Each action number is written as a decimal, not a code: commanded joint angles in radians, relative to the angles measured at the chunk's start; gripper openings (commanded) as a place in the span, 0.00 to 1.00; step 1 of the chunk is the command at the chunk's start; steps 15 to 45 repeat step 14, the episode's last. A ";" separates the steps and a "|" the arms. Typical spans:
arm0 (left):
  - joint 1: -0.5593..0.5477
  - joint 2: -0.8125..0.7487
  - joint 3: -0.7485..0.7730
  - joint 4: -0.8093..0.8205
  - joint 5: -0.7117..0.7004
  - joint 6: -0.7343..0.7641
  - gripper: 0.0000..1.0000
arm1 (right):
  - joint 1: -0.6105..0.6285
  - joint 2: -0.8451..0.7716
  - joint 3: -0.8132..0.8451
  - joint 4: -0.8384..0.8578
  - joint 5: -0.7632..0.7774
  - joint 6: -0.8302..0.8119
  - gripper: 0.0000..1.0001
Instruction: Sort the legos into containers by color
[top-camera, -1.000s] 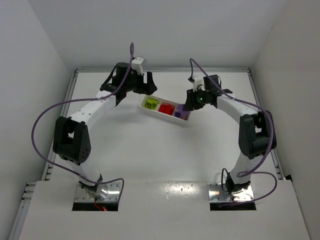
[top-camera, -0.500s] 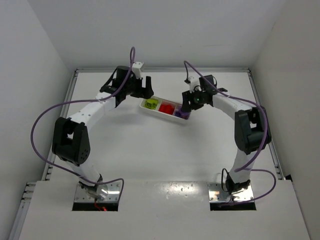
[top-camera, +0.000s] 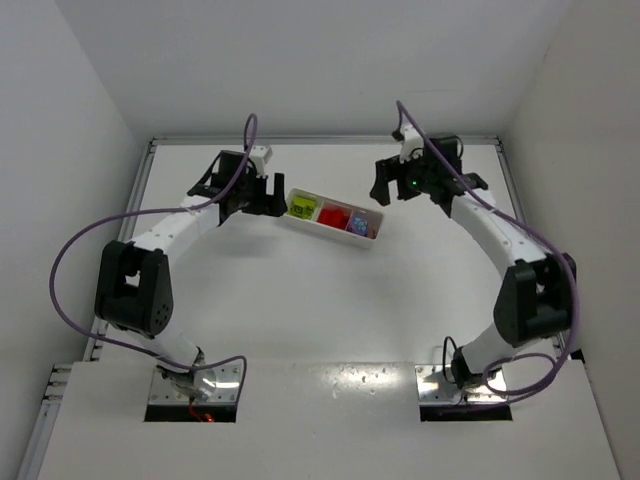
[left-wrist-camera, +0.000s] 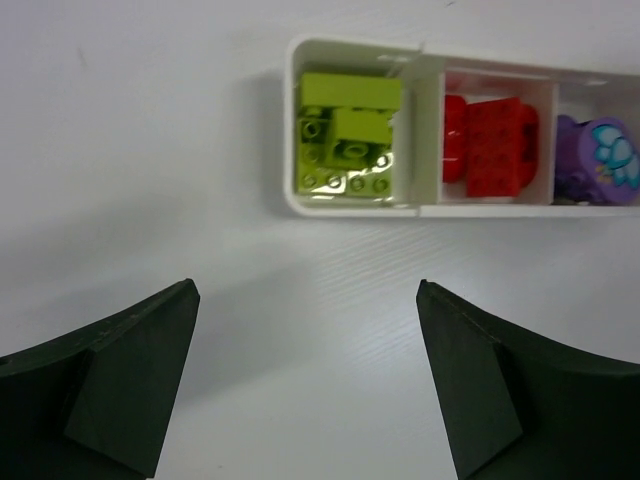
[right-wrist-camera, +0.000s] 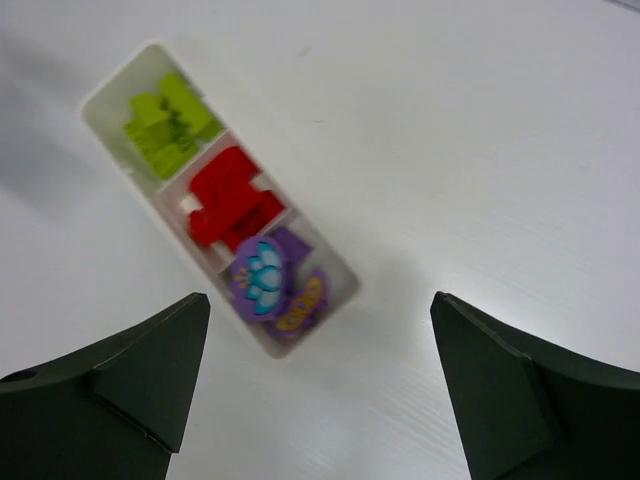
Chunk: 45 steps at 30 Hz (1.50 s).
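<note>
The white tray (top-camera: 322, 231) lies tilted at the back middle of the table. Its three compartments hold yellow-green legos (top-camera: 300, 207), red legos (top-camera: 333, 214) and purple legos (top-camera: 358, 222). My left gripper (top-camera: 264, 196) hovers just left of the tray's green end, open and empty. In the left wrist view the open jaws (left-wrist-camera: 306, 290) frame bare table below the yellow-green legos (left-wrist-camera: 347, 135). My right gripper (top-camera: 386, 190) hangs off the purple end, open and empty. The right wrist view shows the open gripper (right-wrist-camera: 320, 298) above the purple pieces (right-wrist-camera: 268, 275), one with a blue flower print.
White walls close in the table on the left, back and right. A metal rail (top-camera: 140, 190) runs along the left edge and another (top-camera: 520, 200) along the right. Purple cables loop off both arms.
The right gripper went from shut to open and drew back from the purple compartment, where a blue-printed purple piece now shows. The left gripper opened wider and moved left, away from the tray.
</note>
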 joint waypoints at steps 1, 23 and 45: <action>0.036 -0.054 -0.033 -0.032 -0.040 0.034 0.98 | -0.111 -0.070 -0.088 0.013 0.104 -0.033 0.92; 0.108 -0.049 -0.142 -0.032 -0.172 0.118 0.98 | -0.256 -0.116 -0.309 0.036 0.081 -0.118 0.93; 0.108 -0.049 -0.142 -0.032 -0.172 0.118 0.98 | -0.256 -0.116 -0.309 0.036 0.081 -0.118 0.93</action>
